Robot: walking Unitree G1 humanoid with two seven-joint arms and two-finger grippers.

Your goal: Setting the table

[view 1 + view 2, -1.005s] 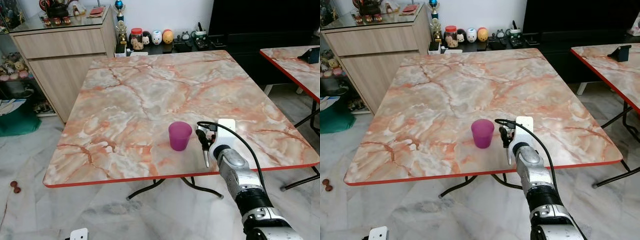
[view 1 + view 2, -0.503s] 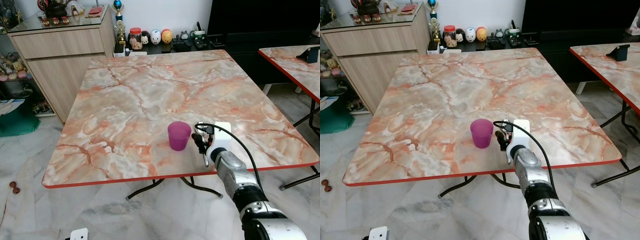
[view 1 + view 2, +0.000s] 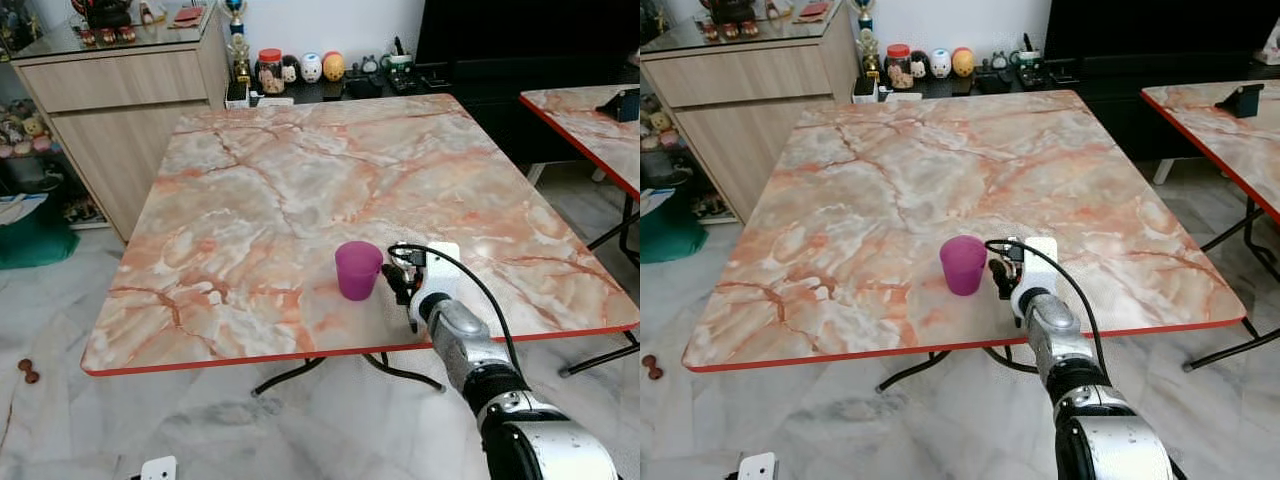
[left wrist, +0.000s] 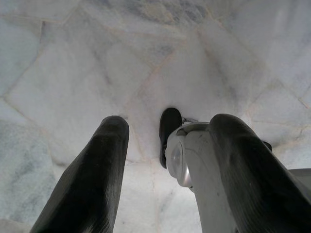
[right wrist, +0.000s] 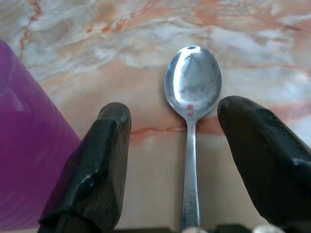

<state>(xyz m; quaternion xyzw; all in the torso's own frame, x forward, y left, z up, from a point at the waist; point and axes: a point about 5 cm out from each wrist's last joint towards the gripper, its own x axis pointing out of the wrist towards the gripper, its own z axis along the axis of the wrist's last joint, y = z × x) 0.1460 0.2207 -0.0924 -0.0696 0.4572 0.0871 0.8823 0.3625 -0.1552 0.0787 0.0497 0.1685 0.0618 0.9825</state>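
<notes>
Right wrist view, right tool (image 5: 175,160) spread wide astride spoon (image 5: 192,97), beside purple cup (image 5: 29,145).

- Cup (image 3: 358,269) upright on table (image 3: 300,170), toward its near edge.
- Right gripper (image 3: 402,289) at cup's 3 o'clock, just beside it, low over the tabletop.
- Spoon (image 5: 191,114) flat on table between right gripper's spread fingers (image 5: 99,165), bowl toward 12 o'clock; cup alongside at 9 o'clock.
- Cabinet (image 3: 120,95) past table's far left corner, at 11 o'clock.
- Low shelf with jar (image 3: 270,70) and figurines (image 3: 322,66) behind table, at 12 o'clock.
- Second table (image 3: 590,120) at 2 o'clock, apart.
- Left gripper (image 4: 165,160) down over floor (image 4: 73,73), fingers apart.
</notes>
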